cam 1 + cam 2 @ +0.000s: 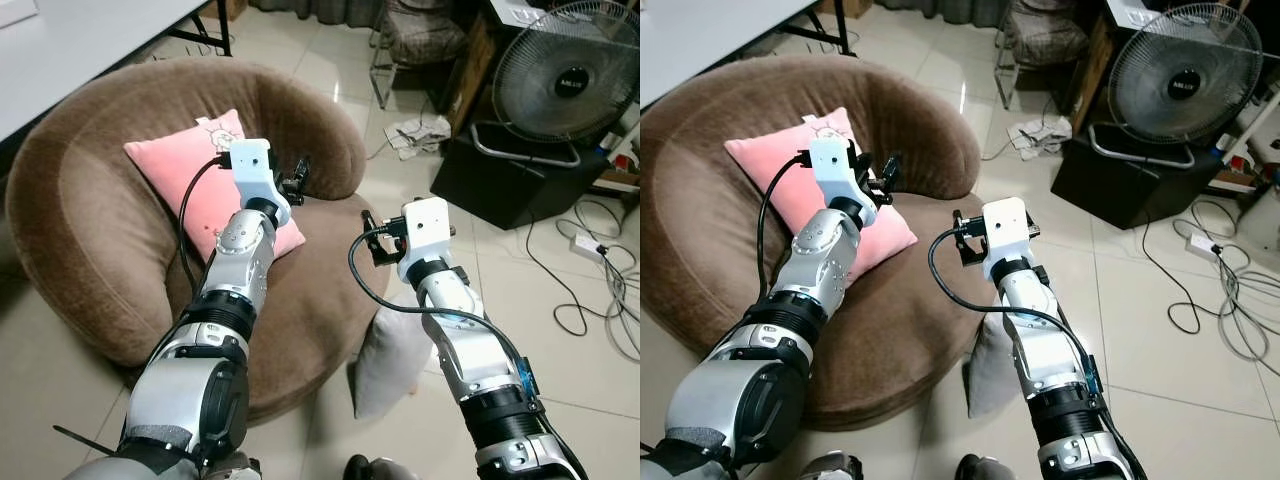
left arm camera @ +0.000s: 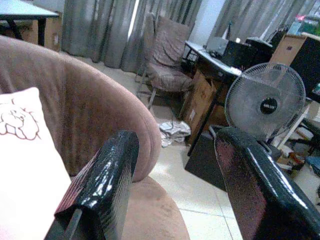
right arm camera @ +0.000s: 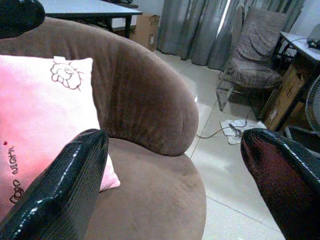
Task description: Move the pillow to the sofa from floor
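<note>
Pink pillow with a small line drawing lies on the seat of the brown round sofa, leaning against its backrest, directly under and behind the left gripper. That gripper hovers at the pillow's right edge with its 2 black fingers spread wide and nothing between them. The right gripper hangs over the sofa's front rim, off to the side of the pillow, its fingers also wide apart and empty. Below the right forearm, a grey cushion stands on the tiled floor, leaning against the sofa's base. Beyond the right gripper stand a fan on a black box, loose cables and a chair.
</note>
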Tool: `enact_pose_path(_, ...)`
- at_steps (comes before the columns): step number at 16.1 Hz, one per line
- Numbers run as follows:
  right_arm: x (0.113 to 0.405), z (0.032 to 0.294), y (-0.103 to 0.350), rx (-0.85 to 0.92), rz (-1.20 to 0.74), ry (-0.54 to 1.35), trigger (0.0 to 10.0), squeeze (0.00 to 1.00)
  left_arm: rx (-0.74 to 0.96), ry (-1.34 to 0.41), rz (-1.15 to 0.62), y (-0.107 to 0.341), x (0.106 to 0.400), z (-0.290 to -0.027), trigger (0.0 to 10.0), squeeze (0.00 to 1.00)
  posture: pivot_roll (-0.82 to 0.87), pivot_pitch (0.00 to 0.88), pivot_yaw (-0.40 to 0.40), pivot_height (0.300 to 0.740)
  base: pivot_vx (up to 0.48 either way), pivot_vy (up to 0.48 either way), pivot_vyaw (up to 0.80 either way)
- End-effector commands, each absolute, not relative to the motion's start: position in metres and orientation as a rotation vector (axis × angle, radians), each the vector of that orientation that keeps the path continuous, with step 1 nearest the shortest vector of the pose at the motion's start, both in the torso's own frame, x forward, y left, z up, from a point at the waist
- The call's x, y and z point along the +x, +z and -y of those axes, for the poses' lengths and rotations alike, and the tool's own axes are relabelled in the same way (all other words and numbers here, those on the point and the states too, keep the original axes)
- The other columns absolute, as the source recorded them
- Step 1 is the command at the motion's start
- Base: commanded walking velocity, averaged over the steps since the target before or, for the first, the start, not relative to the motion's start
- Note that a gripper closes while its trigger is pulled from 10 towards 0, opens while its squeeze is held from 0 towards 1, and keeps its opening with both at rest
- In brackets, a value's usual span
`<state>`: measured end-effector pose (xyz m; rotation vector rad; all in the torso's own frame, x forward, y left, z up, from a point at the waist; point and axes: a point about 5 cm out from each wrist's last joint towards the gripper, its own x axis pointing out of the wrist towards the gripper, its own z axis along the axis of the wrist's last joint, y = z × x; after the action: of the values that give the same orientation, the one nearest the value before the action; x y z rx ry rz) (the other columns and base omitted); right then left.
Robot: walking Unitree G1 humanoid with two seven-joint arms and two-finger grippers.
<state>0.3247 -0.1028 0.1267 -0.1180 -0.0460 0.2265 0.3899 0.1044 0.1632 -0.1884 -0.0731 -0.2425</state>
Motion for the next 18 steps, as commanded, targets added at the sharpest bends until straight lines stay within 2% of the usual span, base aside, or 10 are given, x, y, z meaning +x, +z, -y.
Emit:
enact_pose_path(1, 0.322, 0.1031, 0.1253, -0.107, 0.037, 0.219, 10.0, 0.0, -0.181, -0.24, 0.049, 0.16, 0.3886, -0.1029, 10.0, 0.0, 0.06, 0.173, -0.08, 0.74, 0.0, 0.0, 0.0)
enact_pose_path(4, 0.3183, 0.1035, 0.1255, -0.104, 0.037, 0.223, 10.0, 0.0, -0.165, -0.235, 0.038, 0.1582, 0.3871, -0.1022, 10.0, 0.0, 0.05, 0.229, -0.094, 0.74, 0.0, 0.0, 0.0)
enact_pose_path(18, 0.3176, 0.1024, 0.1244, -0.112, 0.026, 0.232, 10.0, 0.0, -0.182, -0.245, 0.034, 0.1573, 0.384, -0.0993, 10.0, 0.0, 0.06, 0.207, -0.091, 0.74, 0.0, 0.0, 0.0)
